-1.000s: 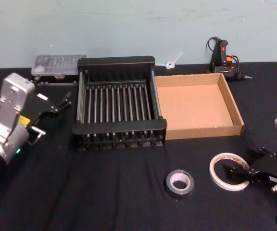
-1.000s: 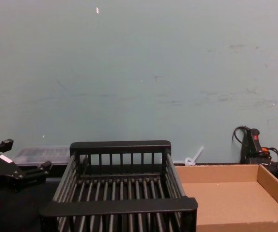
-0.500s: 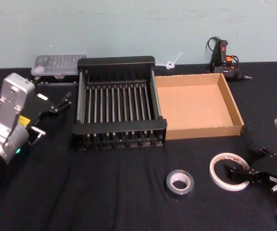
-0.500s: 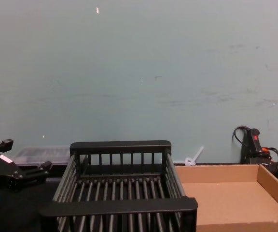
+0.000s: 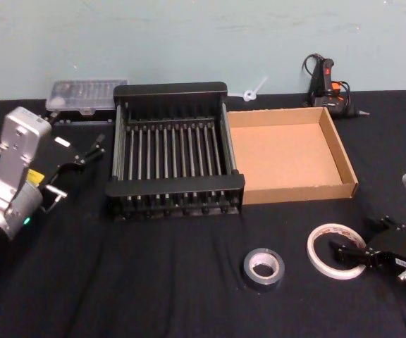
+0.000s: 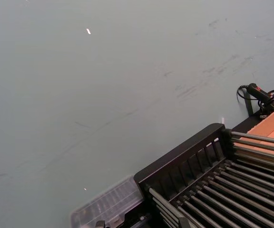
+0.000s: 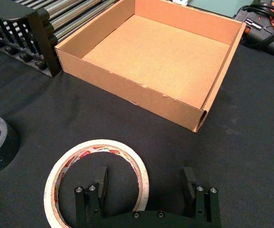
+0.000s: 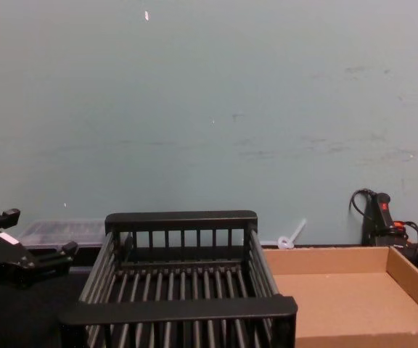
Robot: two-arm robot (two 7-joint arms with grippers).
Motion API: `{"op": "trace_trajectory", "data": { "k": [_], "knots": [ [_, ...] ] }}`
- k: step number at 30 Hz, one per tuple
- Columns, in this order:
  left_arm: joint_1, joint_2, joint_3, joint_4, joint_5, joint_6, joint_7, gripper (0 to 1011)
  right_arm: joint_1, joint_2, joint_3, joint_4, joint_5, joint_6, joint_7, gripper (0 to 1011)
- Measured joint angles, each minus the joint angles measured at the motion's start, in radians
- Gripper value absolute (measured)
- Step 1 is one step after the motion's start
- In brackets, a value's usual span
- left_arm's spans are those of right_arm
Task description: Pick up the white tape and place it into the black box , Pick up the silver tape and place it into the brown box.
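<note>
- The right gripper [image 7: 144, 183], a black two-fingered claw, is hovering low over the black tablecloth [image 5: 154, 282] at the near right, with its fingers spread apart and the white tape's band between them.
- The white tape [image 7: 61, 178], a wide flat ring of whitish translucent tape with red print on its core, is lying flat on the cloth; one finger [image 7: 100, 180] is sitting inside the ring's hollow and the other [image 7: 189, 181] is standing outside it, so the ring's near band is lying between them.
- The silver tape [image 5: 263, 269], a small dull grey roll with a dark hole, is resting on the cloth just left of the white ring, apart from it.
- The black box [image 5: 175, 186], a slatted plastic crate, and the brown box [image 5: 344, 158], a shallow tan cardboard tray, are standing side by side farther back, touching.
- The left gripper [image 5: 89, 153] is hanging parked left of the crate, its fingers parted and holding nothing.
</note>
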State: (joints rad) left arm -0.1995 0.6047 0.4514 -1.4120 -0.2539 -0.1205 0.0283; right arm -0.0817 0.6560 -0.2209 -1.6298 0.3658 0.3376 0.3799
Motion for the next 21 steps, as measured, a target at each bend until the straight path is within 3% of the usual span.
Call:
{"op": "trace_trajectory", "data": {
  "k": [9, 21],
  "knots": [
    [0.0, 0.0, 0.0, 0.0, 0.0, 0.0, 0.0, 1001, 0.0, 0.0, 0.0, -0.001, 0.0, 0.0, 0.0, 981],
    [0.0, 0.0, 0.0, 0.0, 0.0, 0.0, 0.0, 1002, 0.0, 0.0, 0.0, -0.001, 0.001, -0.001, 0.0, 651]
  ]
}}
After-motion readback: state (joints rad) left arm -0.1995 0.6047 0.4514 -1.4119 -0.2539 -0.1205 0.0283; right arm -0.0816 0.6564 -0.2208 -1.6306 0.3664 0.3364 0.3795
